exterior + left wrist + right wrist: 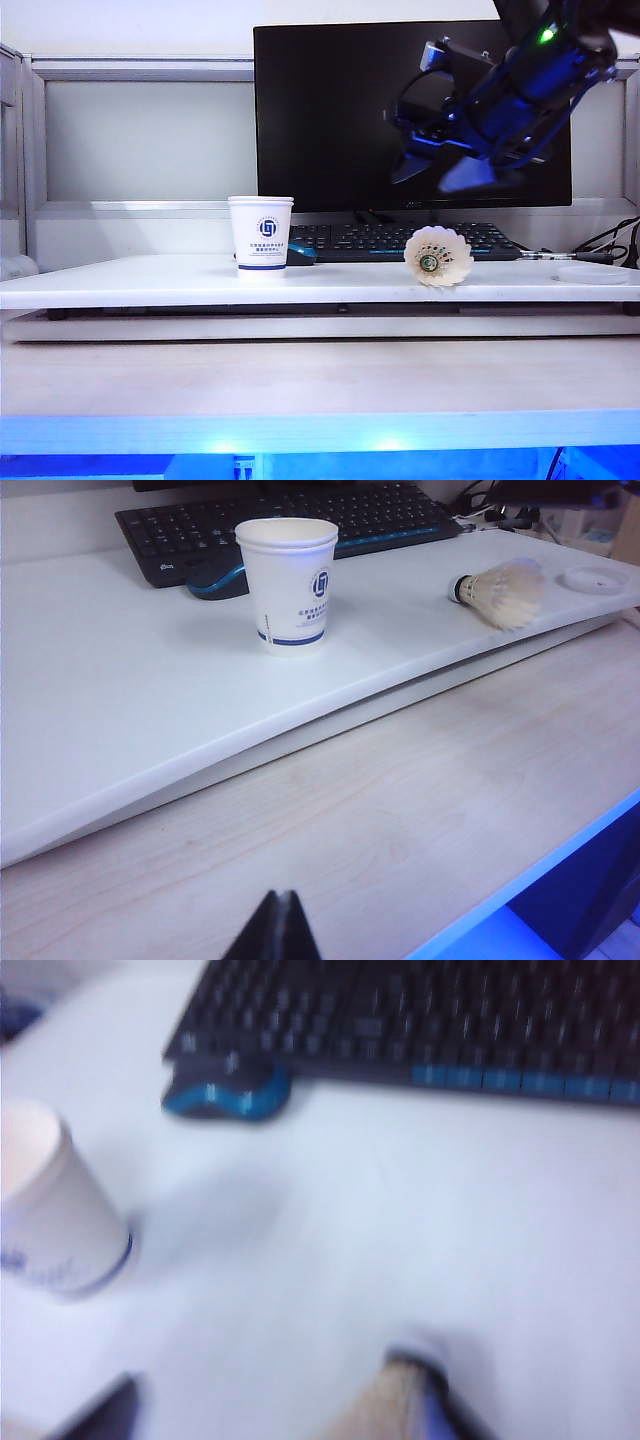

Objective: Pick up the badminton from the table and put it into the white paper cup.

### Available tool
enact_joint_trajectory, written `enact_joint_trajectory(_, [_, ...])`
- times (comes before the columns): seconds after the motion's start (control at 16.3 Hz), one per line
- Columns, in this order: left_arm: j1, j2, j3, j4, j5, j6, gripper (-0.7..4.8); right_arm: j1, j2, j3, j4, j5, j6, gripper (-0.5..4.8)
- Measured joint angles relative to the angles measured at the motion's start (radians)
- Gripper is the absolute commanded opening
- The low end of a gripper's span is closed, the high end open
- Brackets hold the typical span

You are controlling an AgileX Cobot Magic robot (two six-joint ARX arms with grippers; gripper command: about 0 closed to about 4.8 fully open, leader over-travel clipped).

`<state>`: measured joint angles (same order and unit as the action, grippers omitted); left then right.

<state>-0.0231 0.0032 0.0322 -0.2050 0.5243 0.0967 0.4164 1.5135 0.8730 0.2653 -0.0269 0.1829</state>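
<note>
The badminton (438,256) lies on its side on the white table (150,282), well right of the upright white paper cup (261,236), whose blue round logo tops unreadable blue text. The right gripper (440,170) hangs above the badminton, fingers apart and empty; the left gripper (278,927) sits low by the desk, fingertips together.
</note>
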Motion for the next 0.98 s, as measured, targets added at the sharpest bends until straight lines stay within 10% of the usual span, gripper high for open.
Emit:
enact_joint_trajectory(0.92, [0.0,0.0,0.0,0.0,-0.001,0.0,-0.05,0.0,-0.048,-0.143,-0.051,0.004,0.052,3.3])
enact_joint_trajectory(0.98, [0.0,0.0,0.0,0.0,-0.001,0.0,-0.05,0.0,0.019,-0.143,0.015,0.005,0.052,1.2])
